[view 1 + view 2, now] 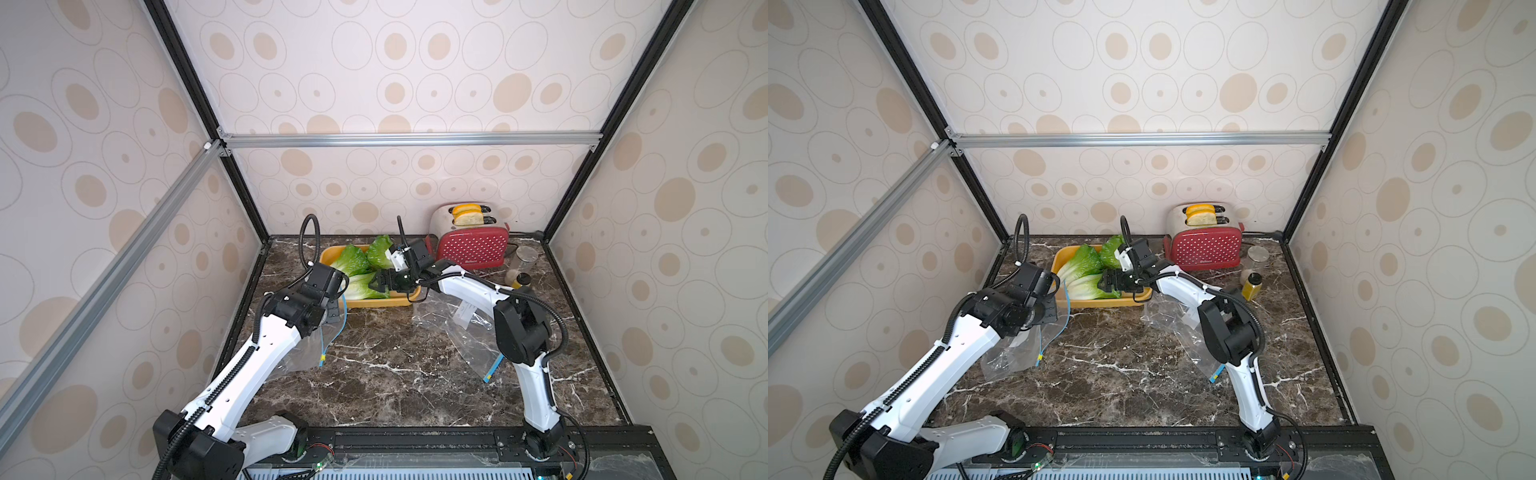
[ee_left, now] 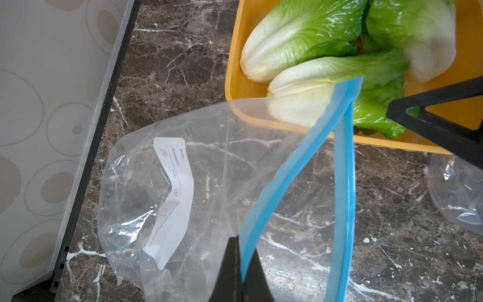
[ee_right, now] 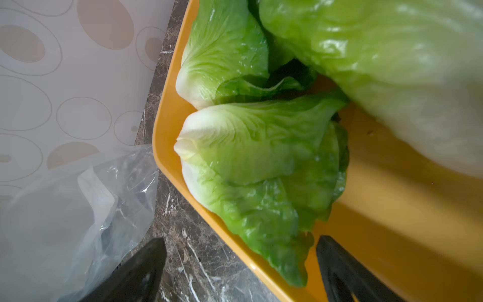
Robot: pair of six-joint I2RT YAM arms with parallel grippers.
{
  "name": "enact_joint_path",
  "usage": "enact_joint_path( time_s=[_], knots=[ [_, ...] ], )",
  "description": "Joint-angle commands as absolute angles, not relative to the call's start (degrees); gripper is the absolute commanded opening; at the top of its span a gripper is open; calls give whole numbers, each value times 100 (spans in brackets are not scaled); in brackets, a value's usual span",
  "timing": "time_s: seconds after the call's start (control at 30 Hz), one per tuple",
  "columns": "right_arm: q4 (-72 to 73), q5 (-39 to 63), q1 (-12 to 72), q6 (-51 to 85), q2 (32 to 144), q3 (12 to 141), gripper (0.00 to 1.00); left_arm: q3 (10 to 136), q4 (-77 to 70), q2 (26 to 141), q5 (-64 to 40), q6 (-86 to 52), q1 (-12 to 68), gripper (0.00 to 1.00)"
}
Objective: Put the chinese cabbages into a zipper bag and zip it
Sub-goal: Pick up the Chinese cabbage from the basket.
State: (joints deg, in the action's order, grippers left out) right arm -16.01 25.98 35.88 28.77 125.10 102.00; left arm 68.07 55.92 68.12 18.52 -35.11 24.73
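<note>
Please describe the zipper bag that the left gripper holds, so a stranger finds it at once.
Find the yellow plastic tray of green cabbages. At its left front corner is a clear plastic zipper bag with a blue zip strip, pinched by the black left gripper. The other clear bag lies slack under the right arm; this one is lifted, mouth open.

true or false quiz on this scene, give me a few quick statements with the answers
1. All three cabbages lie in the tray. True.
2. The left gripper is open and empty. False: its fingers are shut on the zip strip of the bag.
3. The right gripper is open over a cabbage. True.
4. The toaster is empty. False: bread sits in its slots.
5. That bag is zipped. False: its mouth gapes open.
</note>
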Motion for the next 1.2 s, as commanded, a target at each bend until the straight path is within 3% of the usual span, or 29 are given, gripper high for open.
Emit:
enact_joint_path(
  time_s=[0.0, 0.37, 0.57, 0.77, 0.9, 1.17],
  knots=[
    [-1471, 2922, 3564, 2702, 12773, 10477, 89, 6791, 5498, 6741, 1950, -3502, 2444, 0],
    [-1175, 3398, 3562, 2815, 13352, 10790, 68, 6663, 5246, 6715, 1897, -3581, 2444, 0],
    [-1205, 3408, 3548, 2813, 13543, 10940, 48, 6652, 5161, 6668, 1793, -3611, 2450, 0],
    [-870, 3494, 3553, 3073, 13434, 10731, 20, 6677, 5166, 6636, 1811, -3614, 2443, 0],
    [-668, 3500, 3546, 3219, 13189, 10521, 9, 6683, 5199, 6578, 1838, -3606, 2443, 0],
    [-218, 3502, 3550, 3605, 12566, 10092, 2, 6692, 5263, 6486, 1863, -3559, 2450, 0]
  ],
)
